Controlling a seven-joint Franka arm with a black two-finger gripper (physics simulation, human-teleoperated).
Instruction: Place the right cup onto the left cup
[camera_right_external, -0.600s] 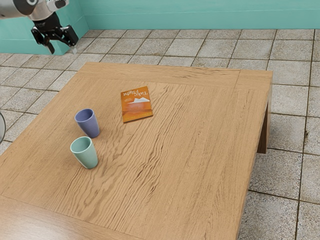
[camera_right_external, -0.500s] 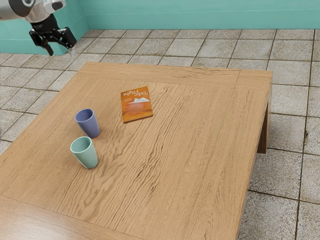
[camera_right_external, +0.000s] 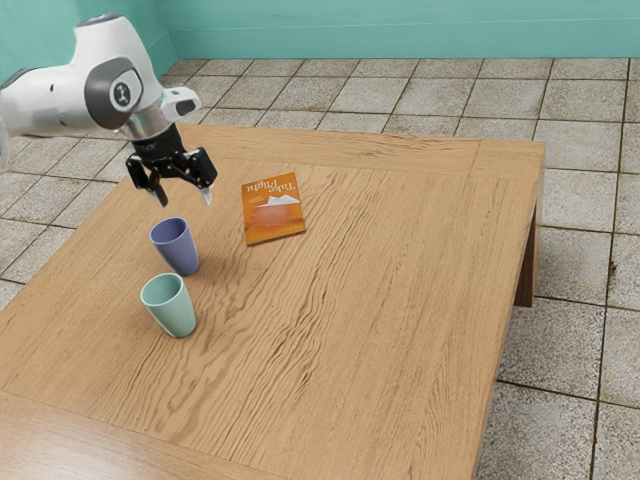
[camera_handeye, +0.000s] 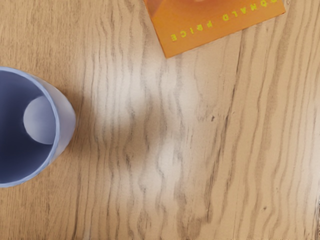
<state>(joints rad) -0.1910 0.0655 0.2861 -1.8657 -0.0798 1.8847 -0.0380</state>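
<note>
Well, from where I sit, both cups stand upright on the table, mouths up, near each other and not stacked. The blue cup (camera_right_external: 177, 248) is the farther one in the exterior view, and the green cup (camera_right_external: 172, 308) is the nearer. I see daylight inside neither gripper nor cup business yet: my gripper (camera_right_external: 185, 197) hangs in the air above the blue cup's far side, pointing down, with its two fingers spread wide and nothing between them.

My wrist view looks down on bare wood grain beside the blue cup, whose open mouth and paler round bottom I can make out, though part of the cup is cut off. A soft shadow and some bright sheen lie on the wood there, between that cup and a corner of the book.

The book (camera_right_external: 273, 212) lies flat near the blue cup, toward the exterior view's right. Its cover is orange, with a white peak and the words "Take Flight", upside down to that camera. Under it all is the wooden table (camera_right_external: 390, 300), with tiled floor (camera_right_external: 560, 430) around it and a teal wall (camera_right_external: 400, 30) behind. My arm (camera_right_external: 60, 100) reaches in from the exterior view's upper left.
</note>
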